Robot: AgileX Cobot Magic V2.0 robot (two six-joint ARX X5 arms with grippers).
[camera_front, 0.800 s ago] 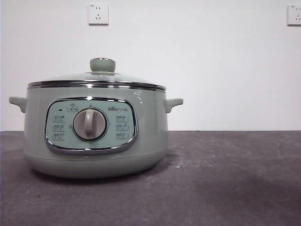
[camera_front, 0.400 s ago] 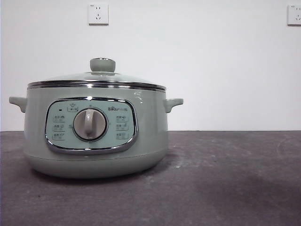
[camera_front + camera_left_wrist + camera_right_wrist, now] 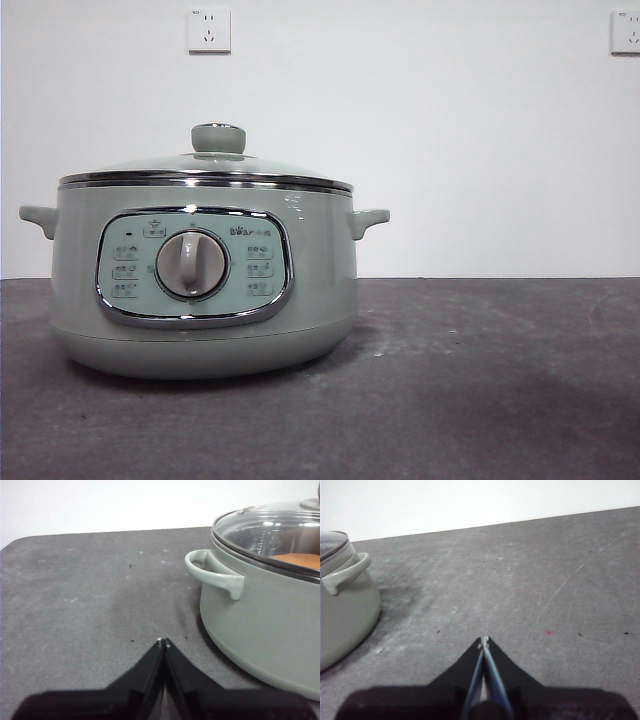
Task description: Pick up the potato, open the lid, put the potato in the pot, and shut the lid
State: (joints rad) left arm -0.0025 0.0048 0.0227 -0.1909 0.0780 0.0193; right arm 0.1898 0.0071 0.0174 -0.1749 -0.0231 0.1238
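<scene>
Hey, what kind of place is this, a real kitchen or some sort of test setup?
Probably a test bench, not a kitchen: a lone pot with its lid on stands on a bare dark table against a blank white wall with two sockets.

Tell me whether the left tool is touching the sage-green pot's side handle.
Apart. The left wrist view shows the shut left tool low over the dark table, with bare tabletop between it and the pale sage-green pot's side handle.

Pale sage-green pot [image 3: 205,290] with chrome-framed panel; glass lid [image 3: 272,530] has a steel rim; orange-brown potato [image 3: 299,560] shows inside; dark grey, scuffed table [image 3: 480,380].
</scene>
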